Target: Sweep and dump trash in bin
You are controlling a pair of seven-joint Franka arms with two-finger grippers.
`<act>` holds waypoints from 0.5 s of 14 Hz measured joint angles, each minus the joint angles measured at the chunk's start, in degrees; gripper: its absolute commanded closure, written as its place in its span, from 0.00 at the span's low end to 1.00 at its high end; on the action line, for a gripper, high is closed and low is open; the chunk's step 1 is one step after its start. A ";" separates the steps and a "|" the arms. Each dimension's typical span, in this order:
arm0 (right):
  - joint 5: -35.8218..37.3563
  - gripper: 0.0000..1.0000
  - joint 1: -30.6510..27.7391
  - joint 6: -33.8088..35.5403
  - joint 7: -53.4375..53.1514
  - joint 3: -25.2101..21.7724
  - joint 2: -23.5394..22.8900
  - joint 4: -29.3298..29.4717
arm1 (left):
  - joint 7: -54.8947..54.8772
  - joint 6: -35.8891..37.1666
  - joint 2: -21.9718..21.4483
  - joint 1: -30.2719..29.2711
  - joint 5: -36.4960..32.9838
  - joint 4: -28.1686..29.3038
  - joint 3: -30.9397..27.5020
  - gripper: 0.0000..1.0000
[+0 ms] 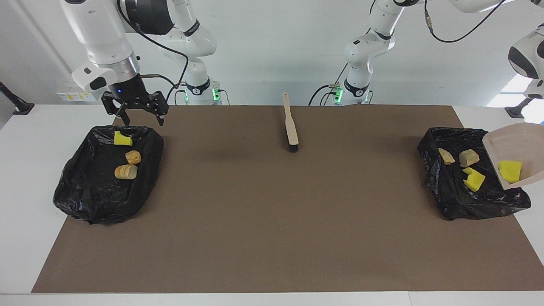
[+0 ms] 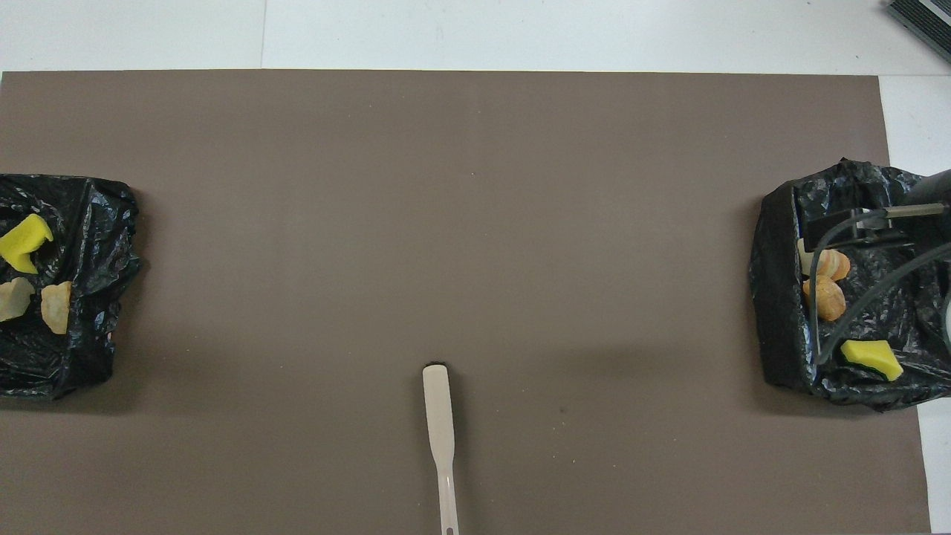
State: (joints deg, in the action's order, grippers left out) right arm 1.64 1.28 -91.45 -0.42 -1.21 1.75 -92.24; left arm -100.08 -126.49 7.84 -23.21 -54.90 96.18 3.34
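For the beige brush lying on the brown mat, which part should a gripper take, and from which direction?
Grip the beige brush on its narrow flat handle, the end nearer the robots, coming straight down from above. It lies flat on the brown mat, black bristles at the end farther from the robots, so the fingers would close across the handle's width.

Readable text: none in either view.
Wall plate (image 1: 76, 91) by the right arm's end of the desk (image 1: 25, 170): yellow stickers, their print too small to read.
Arm bases: green lights only, no lettering legible.
Brush (image 1: 291, 123), dustpan (image 1: 516, 153), bin liners (image 1: 106, 174): no labels or marks seen.
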 measured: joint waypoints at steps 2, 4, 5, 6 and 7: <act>-0.14 0.00 -0.38 1.77 0.00 -0.02 1.42 -0.11 | 0.08 0.00 -0.06 2.15 -2.77 0.56 0.09 1.00; -1.26 0.00 -1.06 2.04 -0.28 -0.04 2.20 -0.84 | 0.17 0.00 -0.09 3.28 -4.63 1.08 0.07 1.00; -1.63 0.00 -1.22 2.05 -0.46 -0.04 2.55 -1.55 | 0.17 0.01 -0.10 3.51 -5.38 1.18 0.08 1.00; -1.88 0.00 -1.24 2.05 -0.62 -0.03 2.97 -2.35 | 0.17 0.04 -0.12 3.63 -6.52 1.21 0.09 1.00; -2.10 0.00 -1.24 2.05 -0.76 -0.03 3.26 -2.90 | 0.17 0.23 -0.19 4.08 -7.69 1.22 0.04 1.00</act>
State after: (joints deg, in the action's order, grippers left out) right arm -0.47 0.04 -89.41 -1.18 -1.25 5.01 -95.15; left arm -99.92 -126.26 7.65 -19.13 -62.59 97.40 3.38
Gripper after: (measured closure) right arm 0.000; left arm 0.687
